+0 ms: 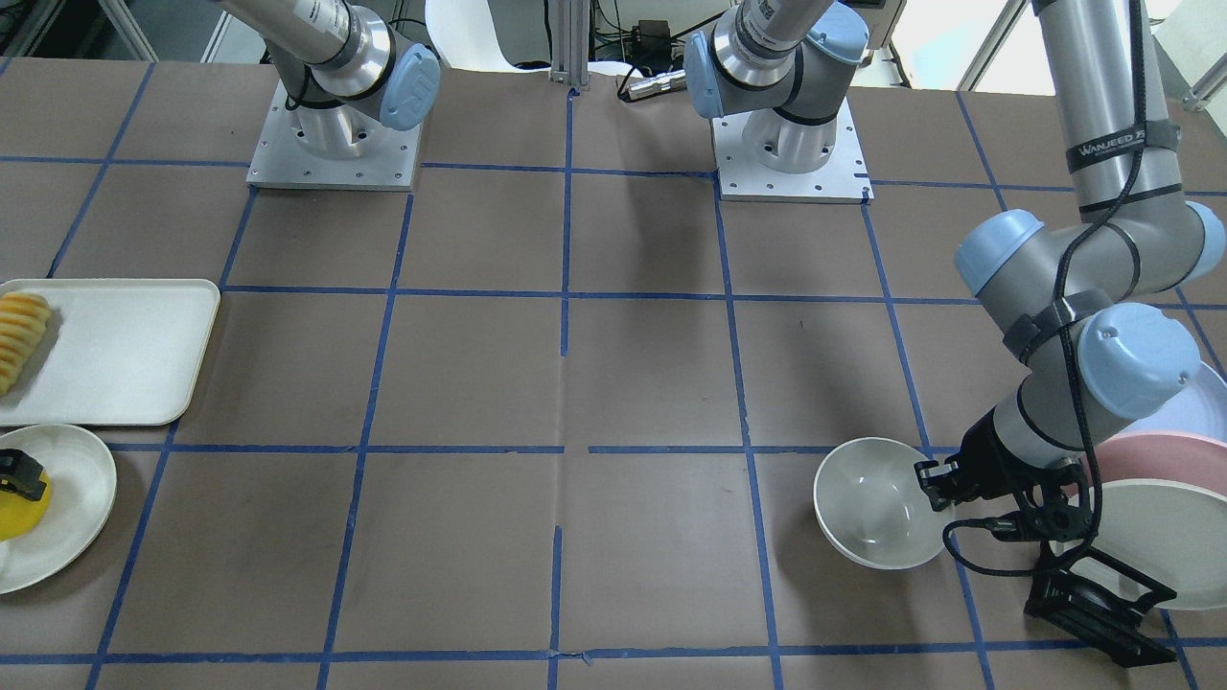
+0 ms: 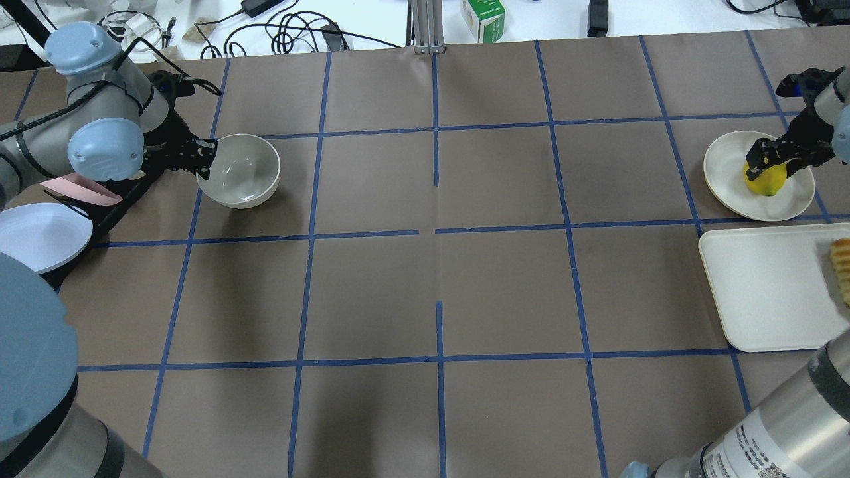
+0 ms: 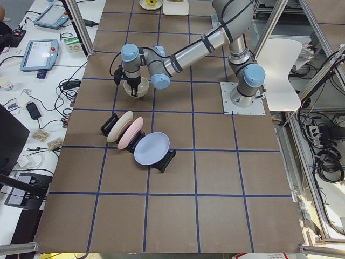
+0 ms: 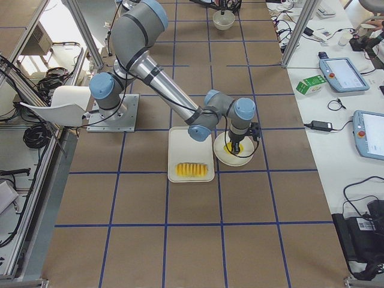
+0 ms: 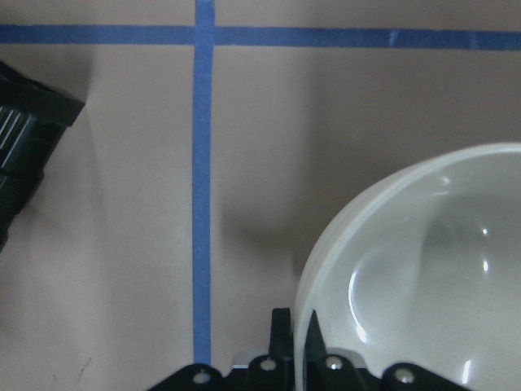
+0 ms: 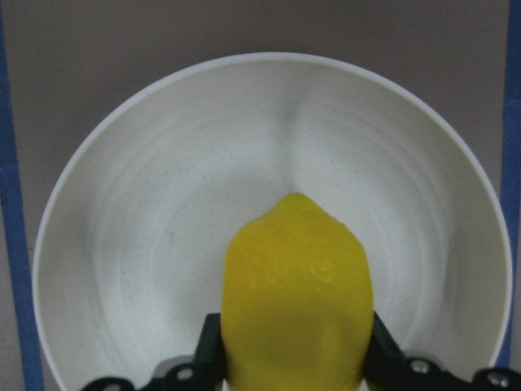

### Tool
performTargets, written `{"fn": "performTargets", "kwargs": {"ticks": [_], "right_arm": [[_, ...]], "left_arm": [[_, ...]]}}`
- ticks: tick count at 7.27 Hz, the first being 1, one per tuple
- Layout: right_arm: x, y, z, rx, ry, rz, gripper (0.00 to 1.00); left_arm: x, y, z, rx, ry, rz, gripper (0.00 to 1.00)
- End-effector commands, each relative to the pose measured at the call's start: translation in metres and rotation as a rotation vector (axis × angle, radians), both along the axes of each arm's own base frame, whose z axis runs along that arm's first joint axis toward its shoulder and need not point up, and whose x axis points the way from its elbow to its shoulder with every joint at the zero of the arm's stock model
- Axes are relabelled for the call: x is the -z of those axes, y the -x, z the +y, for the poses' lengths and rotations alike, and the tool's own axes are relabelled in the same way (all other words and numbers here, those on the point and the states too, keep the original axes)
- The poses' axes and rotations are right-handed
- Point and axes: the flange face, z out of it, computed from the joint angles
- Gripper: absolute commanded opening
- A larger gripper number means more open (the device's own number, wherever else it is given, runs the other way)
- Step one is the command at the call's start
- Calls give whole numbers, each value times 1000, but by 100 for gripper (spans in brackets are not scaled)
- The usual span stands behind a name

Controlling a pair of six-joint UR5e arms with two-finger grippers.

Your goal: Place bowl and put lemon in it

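Observation:
The off-white bowl (image 2: 242,171) is at the table's left side; it also shows in the front view (image 1: 877,503). My left gripper (image 2: 201,156) is shut on the bowl's near rim, one finger inside and one outside, as the left wrist view shows (image 5: 297,336). The bowl (image 5: 423,269) looks slightly tilted, and I cannot tell whether it rests on the table. The yellow lemon (image 2: 767,182) is over a shallow white plate (image 2: 730,186) at the right. My right gripper (image 2: 767,166) is shut on the lemon (image 6: 297,285), with its fingers on both sides.
A white tray (image 2: 764,285) with sliced ridged food (image 2: 842,265) lies just beside the plate. A black rack with white, pink and bluish plates (image 2: 40,232) stands at the left edge, next to the bowl and left arm. Blue tape lines grid the brown table.

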Motion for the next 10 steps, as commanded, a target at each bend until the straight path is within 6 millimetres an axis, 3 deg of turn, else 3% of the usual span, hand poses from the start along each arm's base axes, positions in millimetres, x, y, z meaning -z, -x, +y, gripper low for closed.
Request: {"fn": "performTargets", "kwargs": {"ticks": [1, 3, 4, 5, 6, 7, 8, 9, 10], "right_arm": [[-6, 3, 1, 5, -10, 23, 0], [-17, -2, 4, 3, 2, 17, 0], [-27, -9, 4, 2, -3, 13, 0], [-55, -21, 10, 38, -13, -1, 0], [-81, -51, 12, 73, -27, -11, 0], [-100, -69, 17, 57, -14, 1, 0], [-111, -74, 22, 78, -30, 3, 0], [-143, -99, 29, 63, -14, -1, 0], [-167, -147, 31, 9, 6, 20, 0]], "left_arm": [[-38, 69, 16, -13, -10, 44, 0], [-34, 201, 30, -22, -14, 56, 0], [-32, 256, 45, -26, -20, 62, 0], [-22, 301, 65, -55, -48, 74, 0], [-13, 324, 76, -75, -74, 94, 0], [3, 327, 80, -76, -107, 87, 0], [25, 331, 85, -75, -101, 90, 0], [39, 340, 94, -61, -86, 89, 0], [50, 346, 96, -61, -61, 98, 0]]}}
